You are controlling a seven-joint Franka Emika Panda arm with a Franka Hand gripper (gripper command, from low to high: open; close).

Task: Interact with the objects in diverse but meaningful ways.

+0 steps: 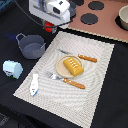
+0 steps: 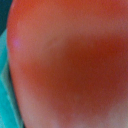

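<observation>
Gripper (image 1: 49, 25) looks clamped on the round red tomato (image 1: 48, 27), which fills my wrist view (image 2: 70, 65), just beyond the dark grey two-handled pot (image 1: 31, 46).

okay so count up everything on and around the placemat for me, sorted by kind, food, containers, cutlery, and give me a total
Food: 3, the bread loaf on the plate, the small white toy fish and the tomato at the end effector.
Containers: 3, the grey pot, the milk carton, the bowl at the top right.
Cutlery: 2, the knife and the fork.
Plates: 1, the plate.
Total: 9.
</observation>
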